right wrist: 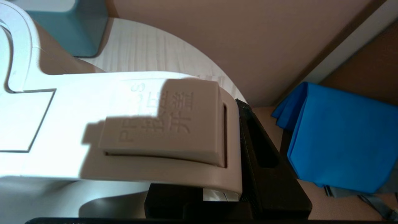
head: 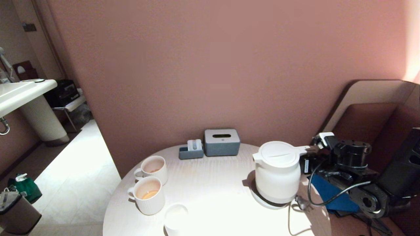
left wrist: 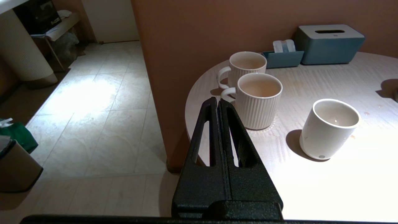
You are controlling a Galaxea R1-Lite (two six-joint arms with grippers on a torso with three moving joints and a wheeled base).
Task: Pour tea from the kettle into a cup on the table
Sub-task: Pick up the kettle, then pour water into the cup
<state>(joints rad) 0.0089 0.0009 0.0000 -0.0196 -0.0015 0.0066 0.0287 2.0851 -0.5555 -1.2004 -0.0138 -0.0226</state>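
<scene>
The kettle stands upright on its round base at the right side of the counter, lid shut, spout turned toward the robot's left; its handle reaches toward the right arm, and the right tool sits at that handle; in the right wrist view the handle with its embossed lid button fills most of the frame, with one black finger pressed against its outer side; the other finger is hidden behind the handle, yet the grip reads as clenched on it; the kettle's cord and plug lie on the counter by the base, the cord partly cut off by the frame edge

The cup stands near the counter's front edge, washed out and cut off low in the head view; its inside looks empty, though glare makes this hard to judge; two ribbed mugs stand beside it, the nearer one holding a little tea; the left tool hangs off the counter's left edge, its fingers pressed together on nothing; a grey-blue tissue box and a small holder sit at the back by the wall; a blue cloth lies beyond the counter on the right
</scene>
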